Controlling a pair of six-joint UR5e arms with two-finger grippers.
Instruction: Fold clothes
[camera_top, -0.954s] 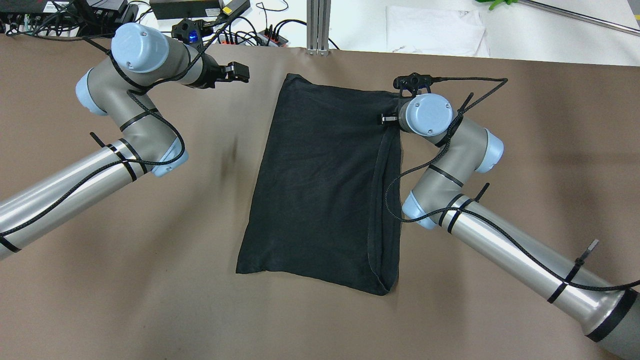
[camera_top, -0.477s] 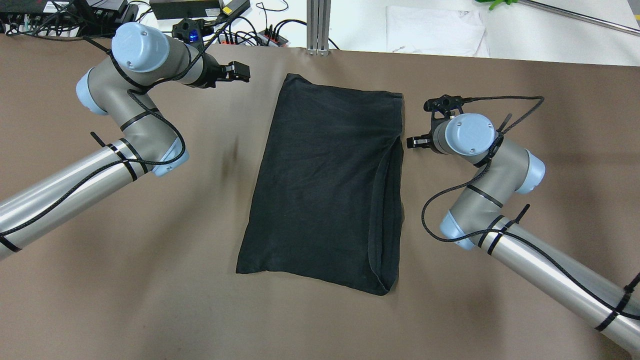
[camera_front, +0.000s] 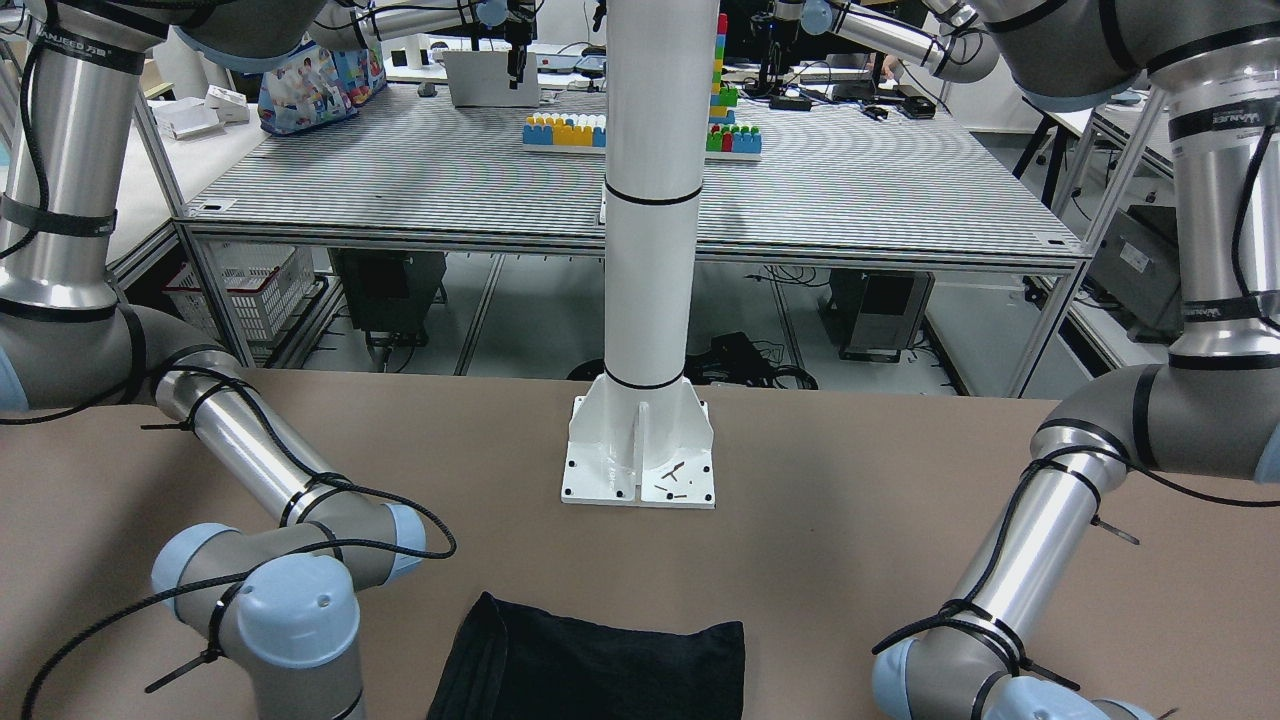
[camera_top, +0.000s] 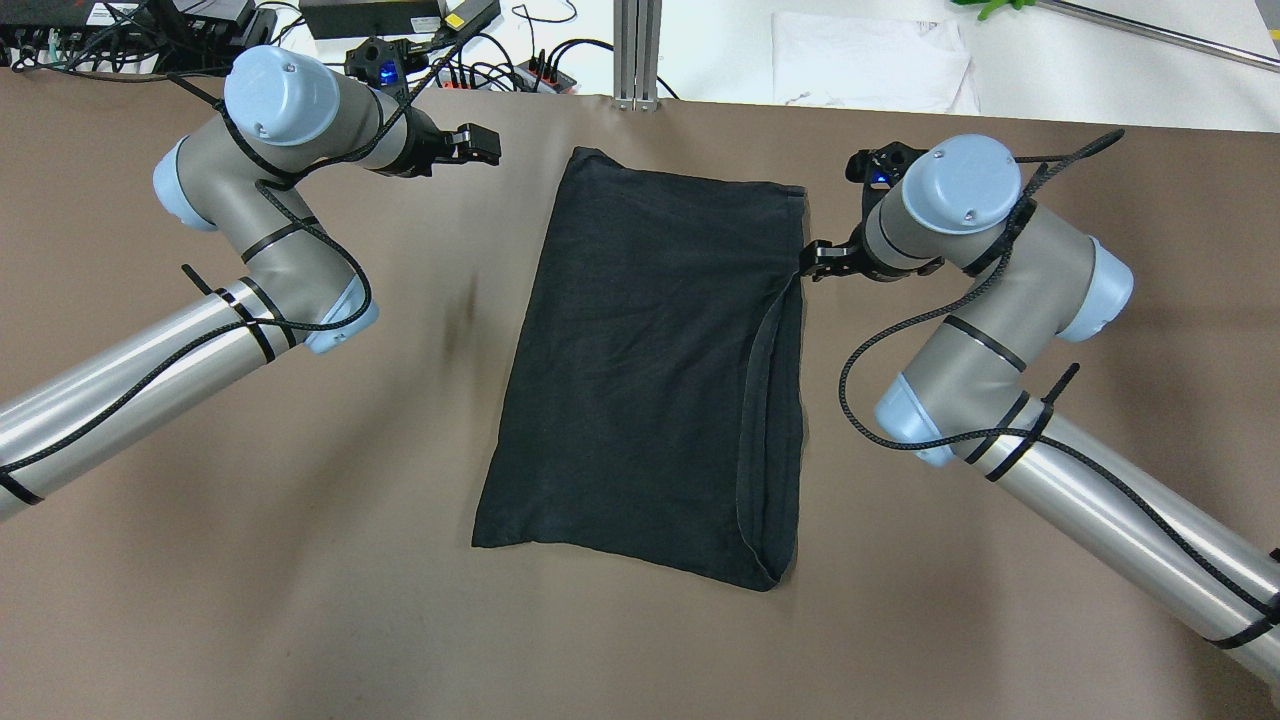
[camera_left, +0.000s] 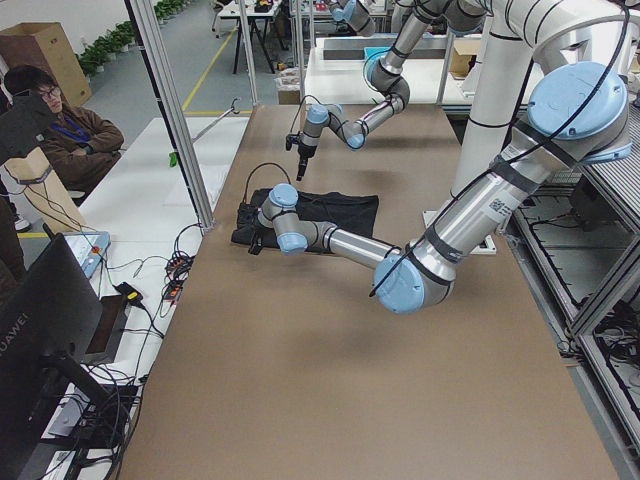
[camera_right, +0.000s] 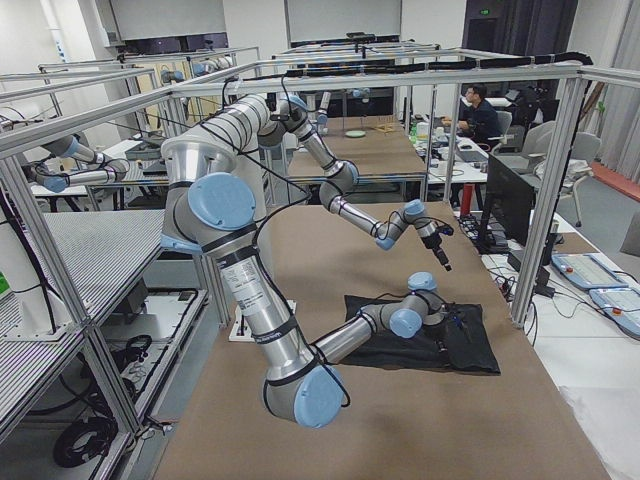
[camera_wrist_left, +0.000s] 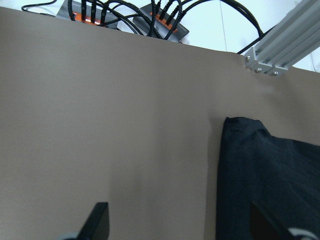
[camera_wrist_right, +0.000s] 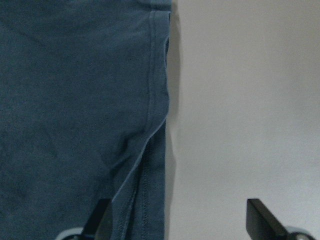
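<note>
Right gripper (camera_top: 815, 262) is hovering with jaws spread, empty, right at the side hem of the black garment (camera_top: 650, 370). Left gripper (camera_top: 480, 148) is also spread and empty, with the garment's far corner lying near it on the table (camera_top: 300, 600).

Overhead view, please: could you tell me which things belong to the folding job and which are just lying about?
Job in hand: garment; left end effector, open; right end effector, open at the garment's edge.

Lying about: white cloth; power strips; post, all at or past the table's far edge.
</note>
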